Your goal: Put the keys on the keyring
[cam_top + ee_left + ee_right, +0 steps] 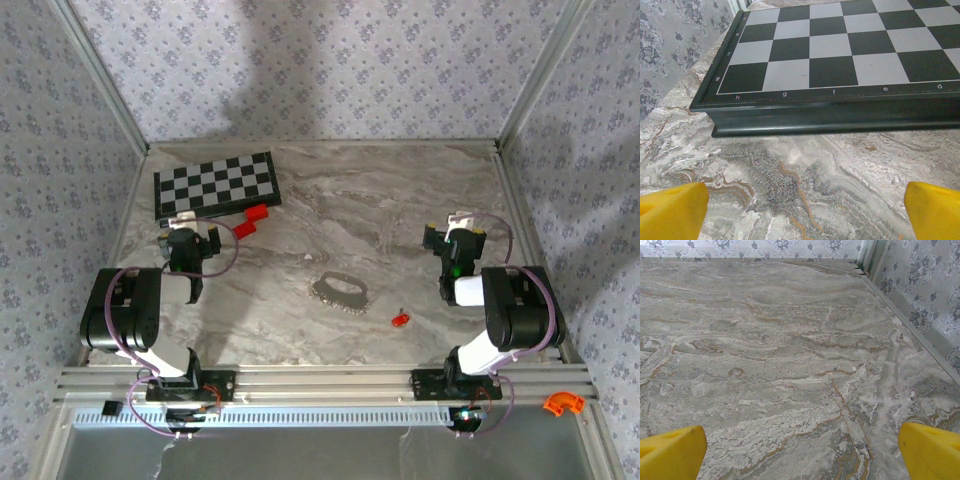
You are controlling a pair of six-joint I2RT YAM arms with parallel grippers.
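Note:
The keyring (pixel 340 290), a thin silvery oval loop with jagged bits along its edge, lies flat on the marble table near the middle. One of the keys (pixel 400 320), a tiny red piece, rests just to its lower right, apart from it. My left gripper (pixel 190 238) hovers at the left, well away from both, open over bare marble (pixel 805 215) with its yellow fingertips (pixel 672 210) spread wide. On the right side my right gripper (pixel 455 235) is open too (pixel 802 455), with nothing between its yellow fingertips (pixel 932 450).
A black-and-white chessboard (pixel 215 185) lies at the back left, its near edge (pixel 840 125) just ahead of my left gripper. A red block (pixel 255 215) sits by its front right corner. Patterned walls enclose the table; an orange piece (pixel 562 403) lies off the front rail.

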